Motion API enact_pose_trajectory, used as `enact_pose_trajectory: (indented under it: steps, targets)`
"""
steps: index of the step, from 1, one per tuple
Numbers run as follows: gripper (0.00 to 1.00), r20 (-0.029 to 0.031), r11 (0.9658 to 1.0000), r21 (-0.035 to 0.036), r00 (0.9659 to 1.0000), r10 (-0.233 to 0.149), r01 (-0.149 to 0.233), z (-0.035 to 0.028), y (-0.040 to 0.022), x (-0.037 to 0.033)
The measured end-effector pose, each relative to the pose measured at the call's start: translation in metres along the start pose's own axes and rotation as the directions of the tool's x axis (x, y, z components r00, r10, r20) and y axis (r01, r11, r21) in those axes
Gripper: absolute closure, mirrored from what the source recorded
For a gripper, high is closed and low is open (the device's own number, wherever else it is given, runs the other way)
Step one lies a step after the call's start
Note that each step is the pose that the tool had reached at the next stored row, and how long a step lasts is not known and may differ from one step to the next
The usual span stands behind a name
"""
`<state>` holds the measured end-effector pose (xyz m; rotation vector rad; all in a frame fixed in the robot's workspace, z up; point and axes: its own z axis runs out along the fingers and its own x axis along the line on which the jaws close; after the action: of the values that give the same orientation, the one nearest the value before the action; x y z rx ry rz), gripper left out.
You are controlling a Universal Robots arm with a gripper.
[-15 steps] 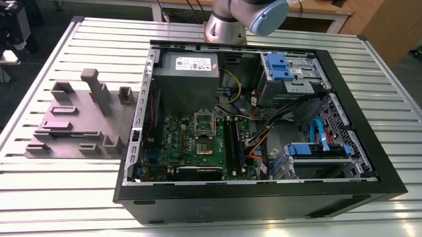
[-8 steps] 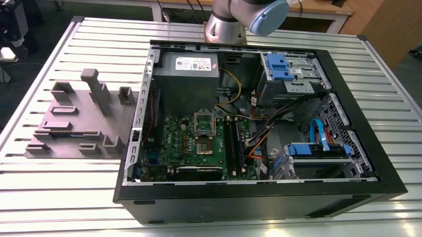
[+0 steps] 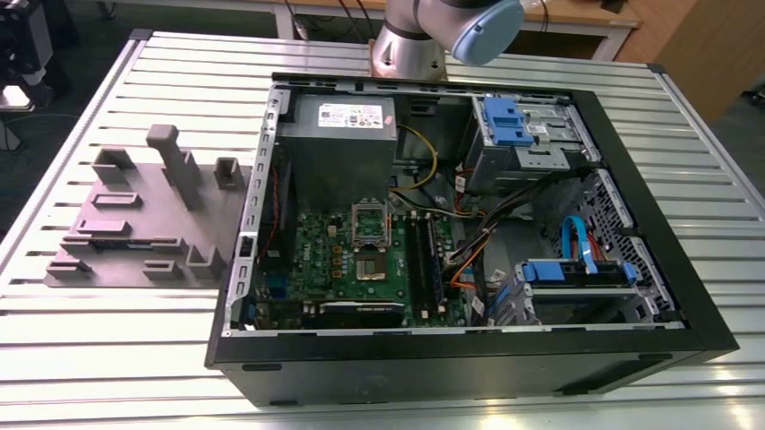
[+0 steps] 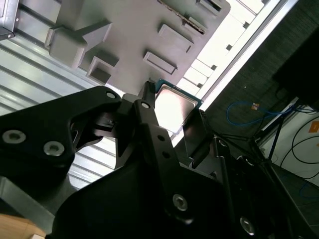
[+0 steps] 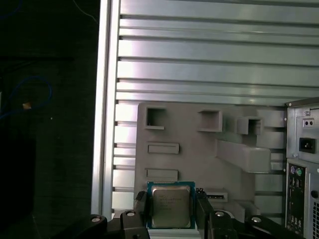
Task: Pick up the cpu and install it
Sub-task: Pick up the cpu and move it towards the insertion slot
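**Cpu clamped in the gripper, above the grey fixture block**

From my station I see a slatted aluminium table that carries everything. The biggest thing on it is the open computer case, lying on its side. The grey fixture block, with its slots and posts, sits just beside the case wall on the exterior view's left. The arm rises behind the case.

The exterior view gives me the inside of the case. There is a grey power supply, blue drive brackets, loose cables and the green motherboard. The metal socket frame is in the middle of the board, and I cannot tell what lies in it. The case wall stands between the block and the board.

The wrist views give me the tool itself. In the first wrist view the gripper has its two black fingers pressed on opposite edges of the cpu, so the jaws are grasping it. The shiny metal top faces the camera. The chip hangs over the block, near the table border and well apart from the socket. The second wrist view adds a blue cable on the dark floor beyond the table
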<state>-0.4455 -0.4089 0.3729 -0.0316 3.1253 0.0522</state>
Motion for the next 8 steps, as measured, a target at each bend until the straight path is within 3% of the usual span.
enact_pose_trajectory:
  steps: [5, 8]
  targets:
    - [0.53, -0.0001, 1.0, 0.0015, 1.0, 0.0, 0.0, 0.0, 0.0, -0.003]
    - [0.53, -0.0003, 0.9999, 0.011, 1.0, 0.0, 0.0, 0.0, -0.0001, -0.0045]
